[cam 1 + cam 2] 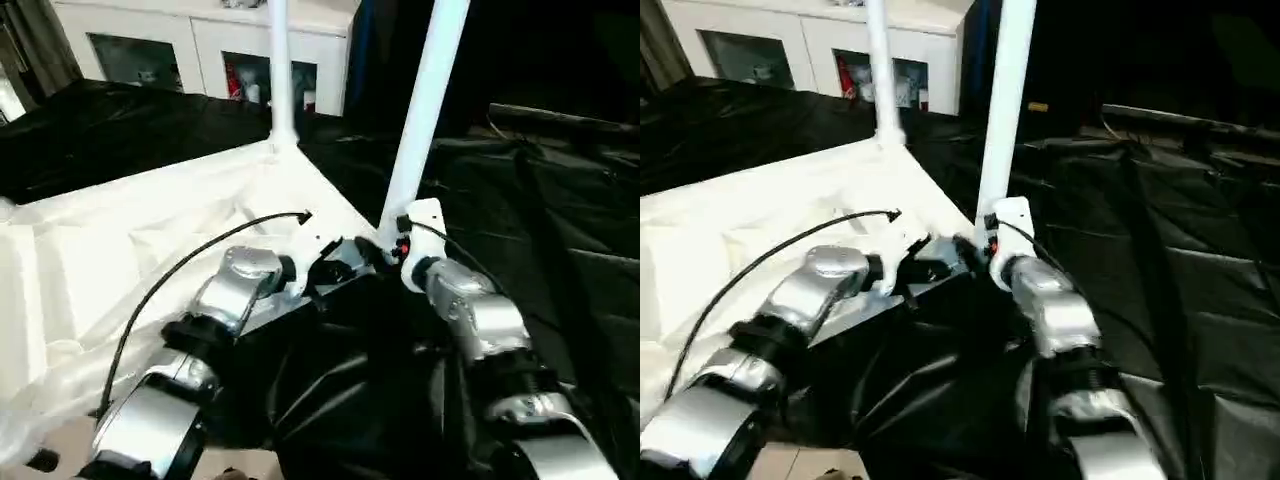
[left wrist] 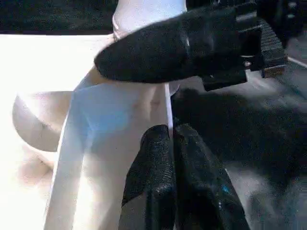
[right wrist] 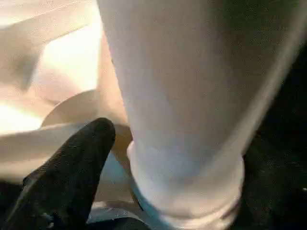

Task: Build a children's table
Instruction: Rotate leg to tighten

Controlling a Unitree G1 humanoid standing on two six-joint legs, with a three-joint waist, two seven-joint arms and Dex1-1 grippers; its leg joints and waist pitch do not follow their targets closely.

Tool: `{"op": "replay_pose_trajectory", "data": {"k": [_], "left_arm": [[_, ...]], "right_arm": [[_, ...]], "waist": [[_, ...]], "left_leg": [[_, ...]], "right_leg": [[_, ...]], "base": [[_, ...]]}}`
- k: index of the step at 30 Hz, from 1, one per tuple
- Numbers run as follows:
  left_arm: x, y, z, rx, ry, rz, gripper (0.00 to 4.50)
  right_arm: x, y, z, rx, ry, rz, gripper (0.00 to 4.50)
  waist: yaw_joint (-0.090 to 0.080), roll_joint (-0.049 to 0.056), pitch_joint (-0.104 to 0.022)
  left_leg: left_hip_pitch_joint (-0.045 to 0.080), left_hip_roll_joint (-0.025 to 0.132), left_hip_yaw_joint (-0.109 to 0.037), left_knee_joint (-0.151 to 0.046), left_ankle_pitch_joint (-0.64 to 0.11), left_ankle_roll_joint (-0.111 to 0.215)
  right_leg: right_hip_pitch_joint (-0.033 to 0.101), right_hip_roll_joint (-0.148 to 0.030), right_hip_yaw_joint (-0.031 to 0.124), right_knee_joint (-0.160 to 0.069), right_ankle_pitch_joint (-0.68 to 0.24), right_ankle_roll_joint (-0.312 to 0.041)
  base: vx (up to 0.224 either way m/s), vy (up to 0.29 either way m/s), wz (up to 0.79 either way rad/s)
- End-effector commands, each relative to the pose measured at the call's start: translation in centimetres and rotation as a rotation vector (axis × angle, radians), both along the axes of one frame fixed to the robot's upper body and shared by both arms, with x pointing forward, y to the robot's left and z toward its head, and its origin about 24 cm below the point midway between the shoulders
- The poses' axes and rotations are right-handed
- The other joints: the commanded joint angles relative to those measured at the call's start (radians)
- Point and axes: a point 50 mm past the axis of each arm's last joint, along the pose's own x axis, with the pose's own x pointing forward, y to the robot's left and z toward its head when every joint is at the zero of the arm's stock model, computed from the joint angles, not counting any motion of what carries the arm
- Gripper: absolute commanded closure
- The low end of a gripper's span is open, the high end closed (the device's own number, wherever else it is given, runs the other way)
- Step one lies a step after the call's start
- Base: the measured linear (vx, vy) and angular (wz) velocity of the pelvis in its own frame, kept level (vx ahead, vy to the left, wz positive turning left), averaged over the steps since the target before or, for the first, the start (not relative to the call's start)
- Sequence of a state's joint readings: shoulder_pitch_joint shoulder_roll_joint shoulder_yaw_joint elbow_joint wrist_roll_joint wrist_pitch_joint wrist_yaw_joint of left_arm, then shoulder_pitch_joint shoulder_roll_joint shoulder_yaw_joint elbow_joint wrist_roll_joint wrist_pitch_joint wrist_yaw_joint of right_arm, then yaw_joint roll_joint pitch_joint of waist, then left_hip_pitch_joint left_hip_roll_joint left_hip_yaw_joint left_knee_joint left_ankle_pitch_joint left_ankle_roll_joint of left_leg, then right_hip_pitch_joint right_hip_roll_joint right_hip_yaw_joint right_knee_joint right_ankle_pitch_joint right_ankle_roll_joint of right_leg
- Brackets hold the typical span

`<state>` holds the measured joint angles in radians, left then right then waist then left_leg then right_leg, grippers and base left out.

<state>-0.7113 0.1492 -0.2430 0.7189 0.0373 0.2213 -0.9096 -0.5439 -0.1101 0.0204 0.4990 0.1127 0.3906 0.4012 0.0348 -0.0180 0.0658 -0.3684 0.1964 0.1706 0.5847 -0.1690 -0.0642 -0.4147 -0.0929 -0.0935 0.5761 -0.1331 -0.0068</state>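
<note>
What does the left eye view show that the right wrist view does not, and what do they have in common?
Left eye view alone: a second long white tapered tube leg standing at the far corner of the white plastic rectangular top, white cabinets behind, and both silver forearms. Right wrist view alone: the round corner socket seen close, with one black finger of the right pincer beside it. Both: the near white tube leg upright on the top's near corner.

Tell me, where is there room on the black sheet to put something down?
The black sheet lies bare on the robot's right of the near leg, out to the picture's edge, and again behind the table top, before the white cabinets. The near corner is crowded: the left gripper, right gripper and that leg's foot meet there.
</note>
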Motion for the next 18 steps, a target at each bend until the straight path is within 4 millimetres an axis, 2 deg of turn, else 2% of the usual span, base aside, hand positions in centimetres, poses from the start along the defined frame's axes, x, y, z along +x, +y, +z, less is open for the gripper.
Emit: {"op": "replay_pose_trajectory", "data": {"k": [1, 3, 6, 10, 12, 15, 16, 17, 18], "left_arm": [[-1.2, -1.5, 1.3, -0.086, -0.034, -0.212, 4.5], [-1.5, -0.9, 1.3, -0.082, -0.03, -0.259, 4.5], [-2.0, -0.1, 1.3, -0.076, -0.016, -0.315, 4.5], [-2.8, 1.1, 1.5, -0.071, 0.017, -0.404, 4.5], [-3.0, 1.3, 1.5, -0.073, 0.035, -0.421, 4.5], [-3.2, 1.6, 1.5, -0.071, 0.037, -0.427, 4.5], [-3.2, 1.6, 1.5, -0.069, 0.036, -0.426, 4.5], [-3.1, 1.6, 1.5, -0.07, 0.037, -0.421, 4.5], [-3.1, 1.6, 1.5, -0.07, 0.037, -0.421, 4.5]], "right_arm": [[-1.2, 1.1, 0.5, 0.001, -0.009, 0.224, 0.04], [-1.9, 0.3, 0.7, -0.012, -0.016, 0.312, 0.04], [-2.8, -0.8, 0.9, -0.026, -0.004, 0.415, 0.04], [-4.2, -2.4, 1.2, -0.054, 0.023, 0.551, 0.04], [-4.4, -2.6, 1.2, -0.054, 0.032, 0.57, 0.04], [-4.3, -2.5, 1.3, -0.042, 0.031, 0.565, 0.3], [-4.3, -2.4, 1.3, -0.031, 0.032, 0.558, 0.3], [-4.3, -2.2, 1.3, -0.024, 0.035, 0.563, 0.49], [-4.3, -2.2, 1.3, -0.024, 0.035, 0.563, 0.57]], "waist": [[0.006, 0.001, -0.069], [0.007, 0.0, -0.068], [0.008, -0.002, -0.067], [0.017, -0.003, -0.067], [0.021, -0.003, -0.067], [0.022, -0.003, -0.067], [0.02, -0.011, -0.068], [0.022, -0.007, -0.068], [0.021, -0.01, -0.068]], "left_leg": [[0.009, 0.028, -0.003, -0.073, -0.306, 0.027], [0.009, 0.029, -0.005, -0.075, -0.319, 0.025], [0.012, 0.031, -0.004, -0.074, -0.332, 0.029], [0.014, 0.033, -0.004, -0.074, -0.339, 0.027], [0.014, 0.034, -0.005, -0.075, -0.338, 0.021], [0.013, 0.033, -0.006, -0.074, -0.338, 0.014], [0.013, 0.033, -0.005, -0.074, -0.336, 0.014], [0.013, 0.032, -0.005, -0.073, -0.329, 0.014], [0.012, 0.032, -0.005, -0.073, -0.324, 0.015]], "right_leg": [[0.056, -0.051, 0.045, -0.076, -0.381, -0.174], [0.057, -0.052, 0.045, -0.078, -0.403, -0.168], [0.052, -0.052, 0.046, -0.079, -0.419, -0.167], [0.049, -0.054, 0.047, -0.08, -0.449, -0.161], [0.049, -0.057, 0.048, -0.081, -0.463, -0.158], [0.047, -0.056, 0.046, -0.082, -0.474, -0.156], [0.048, -0.056, 0.046, -0.082, -0.477, -0.153], [0.047, -0.057, 0.046, -0.081, -0.48, -0.152], [0.048, -0.057, 0.046, -0.082, -0.48, -0.15]], "base": [[0.0, 0.0, 0.0], [0.0, 0.0, 0.0], [0.0, 0.0, 0.0], [0.0, 0.0, 0.0], [0.0, 0.0, 0.0], [0.0, 0.0, 0.0], [0.0, 0.0, 0.0], [0.0, 0.0, 0.0], [0.0, 0.0, 0.0]]}}
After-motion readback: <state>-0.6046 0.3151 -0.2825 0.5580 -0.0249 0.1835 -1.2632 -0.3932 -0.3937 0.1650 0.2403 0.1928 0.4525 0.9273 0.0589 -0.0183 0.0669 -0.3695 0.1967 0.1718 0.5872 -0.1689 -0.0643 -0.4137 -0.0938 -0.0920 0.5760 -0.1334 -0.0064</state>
